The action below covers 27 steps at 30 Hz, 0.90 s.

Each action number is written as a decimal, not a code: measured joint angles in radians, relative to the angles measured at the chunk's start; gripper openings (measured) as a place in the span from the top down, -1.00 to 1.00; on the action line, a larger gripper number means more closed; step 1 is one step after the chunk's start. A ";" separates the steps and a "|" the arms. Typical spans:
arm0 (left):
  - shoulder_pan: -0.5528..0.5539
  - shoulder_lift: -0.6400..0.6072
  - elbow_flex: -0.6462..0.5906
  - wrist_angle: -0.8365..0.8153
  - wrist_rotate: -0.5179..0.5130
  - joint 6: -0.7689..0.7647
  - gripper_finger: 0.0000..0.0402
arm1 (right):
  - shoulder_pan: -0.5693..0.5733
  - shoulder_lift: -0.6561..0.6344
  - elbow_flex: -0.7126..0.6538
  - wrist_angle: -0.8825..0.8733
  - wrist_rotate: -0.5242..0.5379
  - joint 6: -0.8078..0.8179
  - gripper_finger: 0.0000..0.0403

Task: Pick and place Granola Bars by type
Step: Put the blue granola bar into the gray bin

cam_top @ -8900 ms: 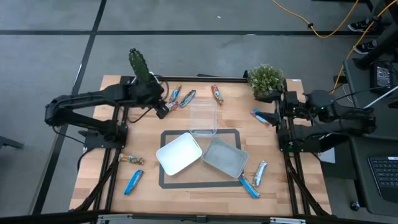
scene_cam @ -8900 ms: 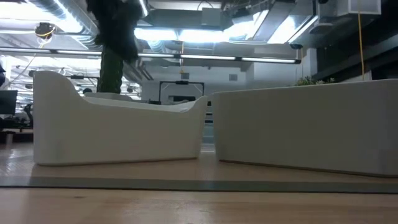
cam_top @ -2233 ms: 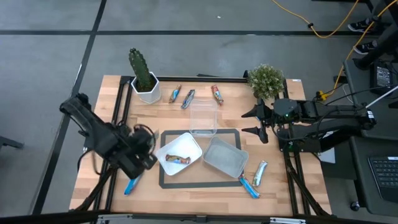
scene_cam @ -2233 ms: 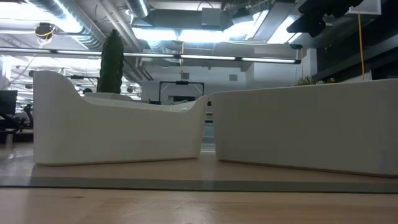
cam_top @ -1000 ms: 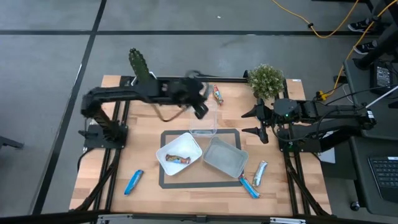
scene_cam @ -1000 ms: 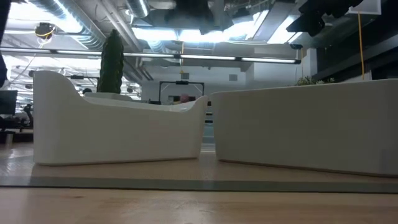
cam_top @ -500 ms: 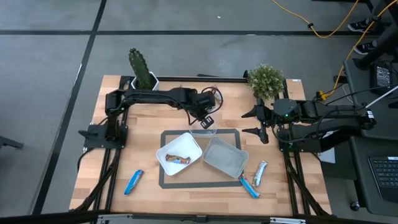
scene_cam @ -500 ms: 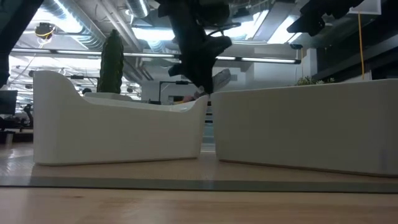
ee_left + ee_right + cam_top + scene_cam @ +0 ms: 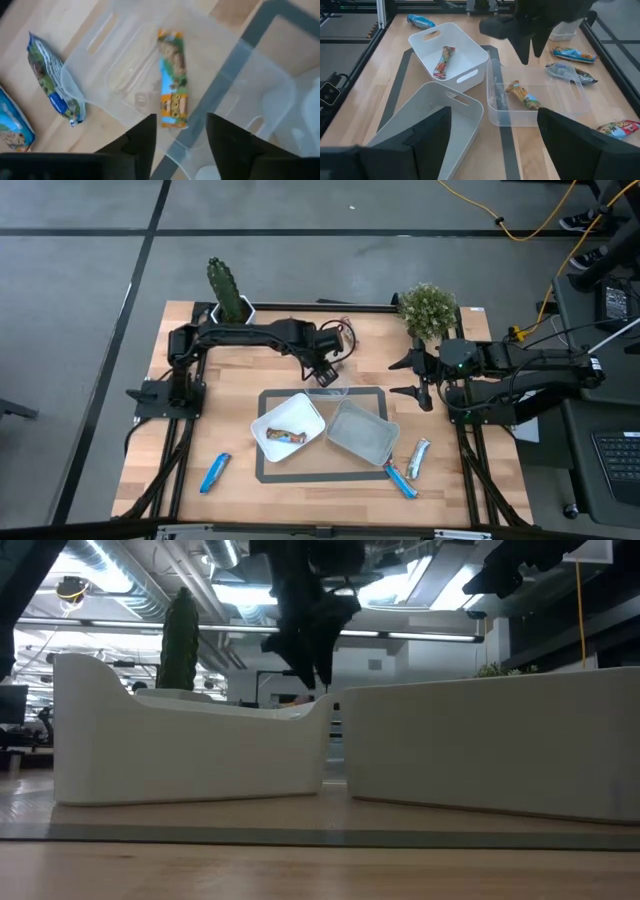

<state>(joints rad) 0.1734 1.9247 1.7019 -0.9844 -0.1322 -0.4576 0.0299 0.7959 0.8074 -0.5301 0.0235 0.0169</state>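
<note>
While the left arm reaches across the table [image 9: 225, 485], three tubs cluster at its centre so each can take one bar type: the white tub [image 9: 270, 420], the grey tub [image 9: 368, 442] and the clear tub [image 9: 580, 97]; the left gripper [image 9: 322, 370] hangs directly over the clear tub, fingers [image 9: 142, 145] parted with nothing between them, which reads as a release; an orange-wrapped bar [image 9: 172, 92] lies inside that tub beneath the fingers; a red-brown bar [image 9: 285, 435] lies in the white tub; the right gripper [image 9: 420, 378] waits beside the tubs on the right, fingers spread wide and empty; unsorted granola bars lie on the table: one blue bar [image 9: 213, 473] at the near left, a silver bar [image 9: 418, 456] and another blue bar [image 9: 402, 480] beside the grey tub, and three bars [image 9: 52, 82] just outside the clear tub
</note>
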 joint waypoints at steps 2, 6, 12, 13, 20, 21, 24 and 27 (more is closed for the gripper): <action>-0.003 -0.013 0.027 -0.016 0.007 0.013 0.10 | 0.000 0.000 0.000 0.000 0.000 0.000 -0.47; -0.034 -0.072 0.083 -0.022 0.030 0.023 0.06 | 0.000 0.000 0.000 0.000 0.000 -0.002 -0.47; -0.170 -0.254 0.097 -0.108 0.120 -0.071 0.10 | 0.000 0.000 0.000 0.001 0.000 -0.004 -0.47; -0.202 -0.289 0.097 -0.151 0.133 -0.105 0.11 | 0.000 0.000 0.000 0.001 0.000 -0.004 -0.47; -0.503 -0.491 0.097 -0.403 0.141 -0.534 0.14 | 0.000 0.000 0.000 0.001 0.001 -0.044 -0.47; -0.557 -0.503 0.097 -0.426 0.130 -0.615 0.14 | 0.000 0.000 0.000 0.002 0.001 -0.050 -0.47; -0.698 -0.513 0.097 -0.489 0.087 -0.823 0.14 | 0.000 0.000 0.000 0.009 0.001 -0.056 -0.47; -0.818 -0.496 0.072 -0.528 0.068 -0.993 0.14 | 0.000 0.000 0.000 0.020 0.002 -0.056 -0.47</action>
<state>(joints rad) -0.6444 1.4288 1.7741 -1.5125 -0.0645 -1.4503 0.0300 0.7963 0.8070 -0.5098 0.0250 -0.0391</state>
